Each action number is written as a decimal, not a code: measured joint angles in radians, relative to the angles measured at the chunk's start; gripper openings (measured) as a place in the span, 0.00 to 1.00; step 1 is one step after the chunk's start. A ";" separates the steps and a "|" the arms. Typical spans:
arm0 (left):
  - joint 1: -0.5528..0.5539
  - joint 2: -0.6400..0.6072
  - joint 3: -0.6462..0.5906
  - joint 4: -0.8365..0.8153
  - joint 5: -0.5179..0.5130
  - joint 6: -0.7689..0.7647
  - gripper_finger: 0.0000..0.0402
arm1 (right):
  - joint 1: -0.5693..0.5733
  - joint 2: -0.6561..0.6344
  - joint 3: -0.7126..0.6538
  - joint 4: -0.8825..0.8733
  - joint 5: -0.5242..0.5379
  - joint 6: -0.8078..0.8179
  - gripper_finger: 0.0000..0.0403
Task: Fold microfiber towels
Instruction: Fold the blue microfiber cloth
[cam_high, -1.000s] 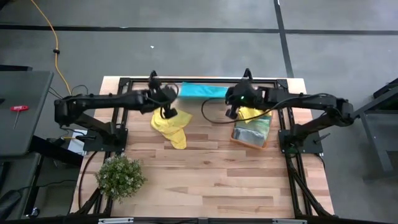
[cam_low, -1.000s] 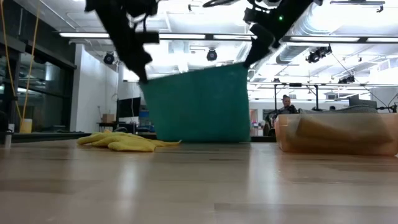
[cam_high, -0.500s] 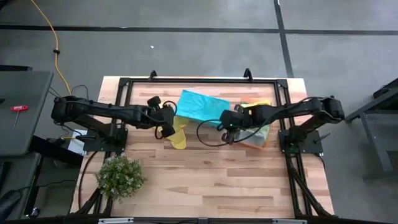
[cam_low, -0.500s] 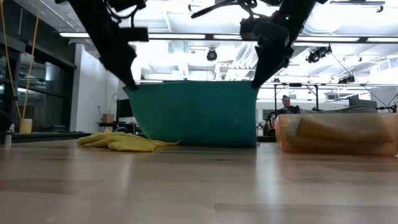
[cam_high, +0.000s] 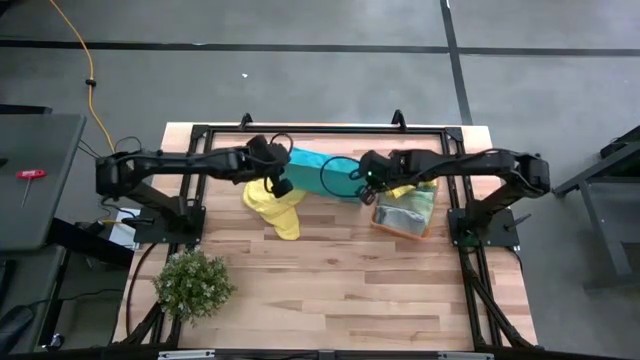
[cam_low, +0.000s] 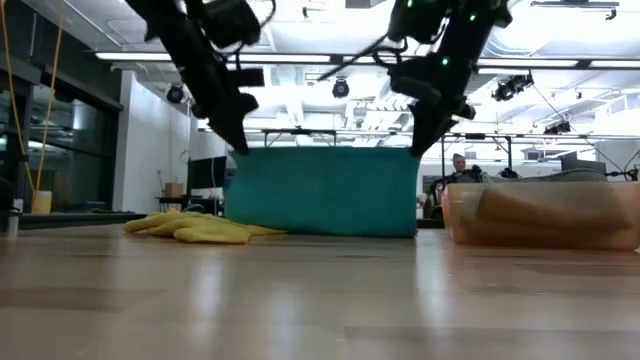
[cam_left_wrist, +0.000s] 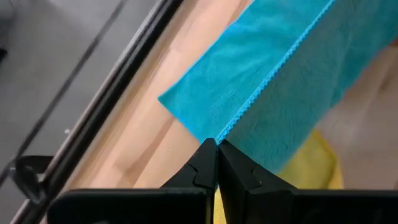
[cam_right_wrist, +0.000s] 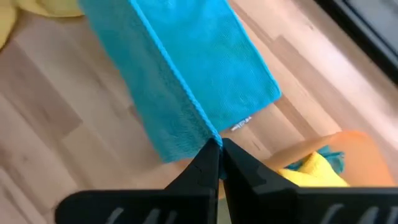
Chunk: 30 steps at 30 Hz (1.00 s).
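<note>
The teal towel (cam_high: 318, 170) hangs between your two grippers over the far half of the wooden table (cam_high: 340, 280), held up by its top edge so that part of it drapes down in a sheet while the rest lies flat on the boards behind. Your left gripper (cam_high: 283, 185) has its jaws pinched tight on one top corner, and your right gripper (cam_high: 366, 186) has its jaws pinched tight on the other; both wrist views show the fingertips closed right on the hemmed edge. In the low view the towel's bottom edge meets the tabletop. You can see a small white tag (cam_right_wrist: 241, 124) at one corner of the flat part. A crumpled yellow towel (cam_high: 276, 208) lies just beside the teal one, under your left gripper. The orange bin (cam_high: 405, 213), with more cloths inside, sits near your right gripper.
</note>
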 joint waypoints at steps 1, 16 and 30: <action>0.018 0.015 0.000 0.013 0.020 0.010 0.00 | -0.018 0.006 0.000 0.002 -0.014 0.001 0.00; 0.141 0.265 -0.001 0.330 0.061 0.077 0.00 | -0.210 0.178 -0.001 0.068 -0.008 -0.017 0.00; 0.163 0.335 -0.001 0.384 -0.032 0.110 0.01 | -0.239 0.203 -0.001 0.164 -0.007 -0.017 0.00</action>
